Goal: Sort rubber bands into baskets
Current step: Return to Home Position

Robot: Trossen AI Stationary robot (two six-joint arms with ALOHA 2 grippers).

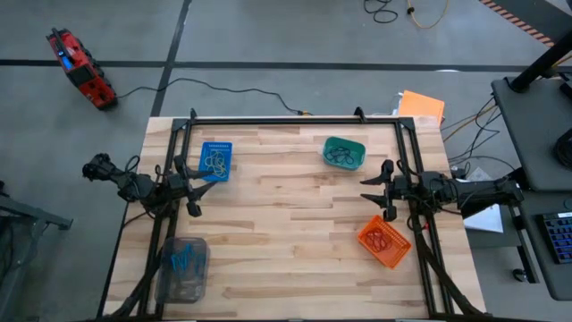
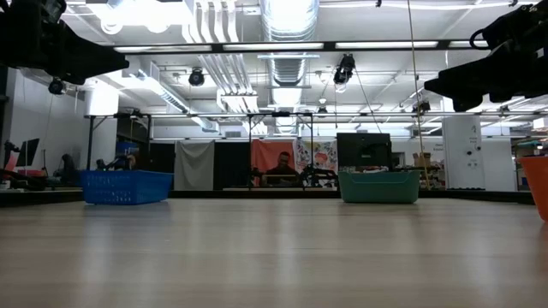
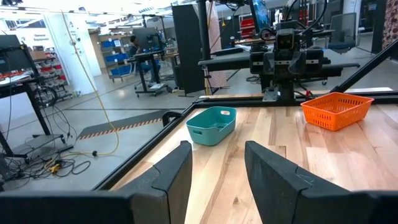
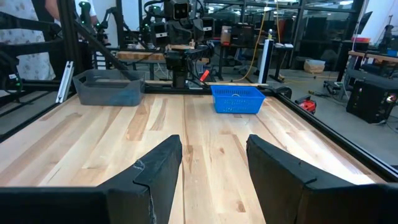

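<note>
While both arms hang over the side edges of the counter (image 1: pixel 286 224), nothing is held in either one. In the high view the left arm sits at the left edge of the frame, about mid-height. Its wrist view shows the left gripper (image 3: pixel 217 177) released, with bare wood visible in the wide gap between its two dark fingers. The right arm mirrors it at the right edge. The right gripper (image 4: pixel 214 171) is likewise spread apart and empty, raised above the wood.

No loose rubber bands (image 1: pixel 215 162) can be seen on the boards; the ones that show all lie inside the baskets. The blue basket (image 1: pixel 229 148) stands in the upper left of the counter, just beside the left gripper, with a tangle of pale loops in it. The teal basket (image 1: pixel 329 143) is in the upper right and holds dark loops. The orange basket (image 1: pixel 402 255) sits turned at an angle in the lower right, below the right gripper, with reddish and dark loops inside. The clear-grey basket (image 1: pixel 183 288) is at the lower left corner, with blue loops near its upper end. The four baskets are well apart from one another, and the middle of the counter lies between them.

Off the counter, a flat orange sheet (image 1: pixel 422 105) lies just past the upper right corner. A red device (image 1: pixel 80 67) rests on the floor in the upper left of the frame.
</note>
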